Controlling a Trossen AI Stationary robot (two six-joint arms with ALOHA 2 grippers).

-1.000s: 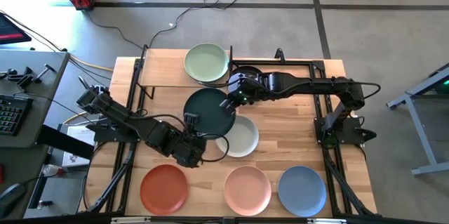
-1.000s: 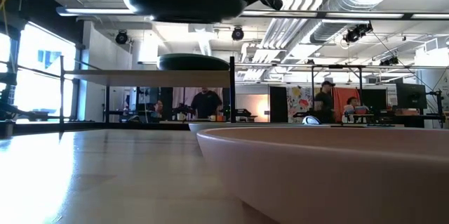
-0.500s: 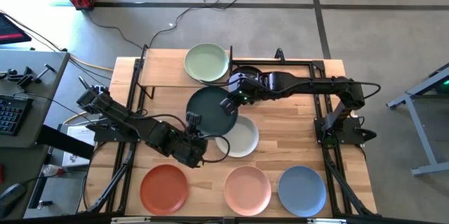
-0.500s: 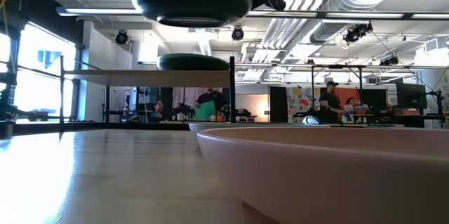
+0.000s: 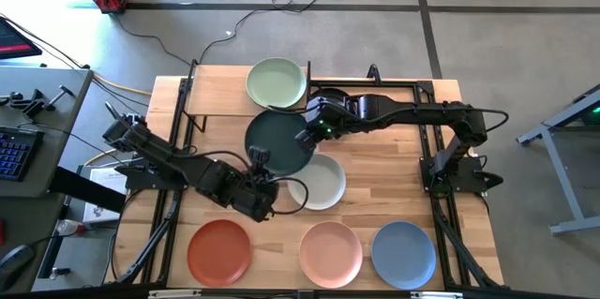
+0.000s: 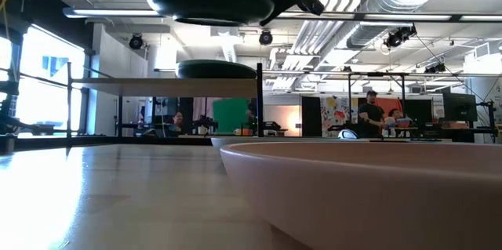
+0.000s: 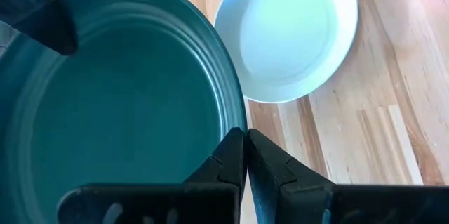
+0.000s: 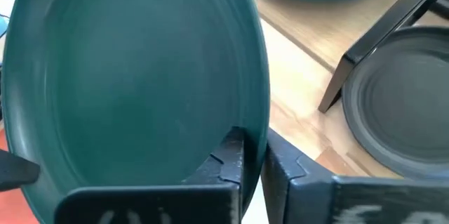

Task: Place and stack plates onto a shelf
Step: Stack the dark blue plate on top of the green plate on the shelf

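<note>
Holding the dark teal plate (image 5: 278, 142) in the air between both arms: left gripper (image 7: 245, 155) pinches its near rim, jaws closed on the edge, right gripper (image 8: 254, 155) pinches the opposite rim, jaws closed on the edge too. Plate sits level, face up, well above the tabletop in the low view, higher than the shelf (image 5: 216, 91) board. It's round, so no long axis; the line between the two pinch points runs diagonally across the table. Shelf lies just beyond the plate, on the right gripper's side, so right arm is nearer. Pale green plate (image 5: 277, 83) already on the shelf; charcoal plate (image 8: 403, 101) beside it. Off-white plate (image 7: 287, 31) lies on the table partly under the teal one
</note>
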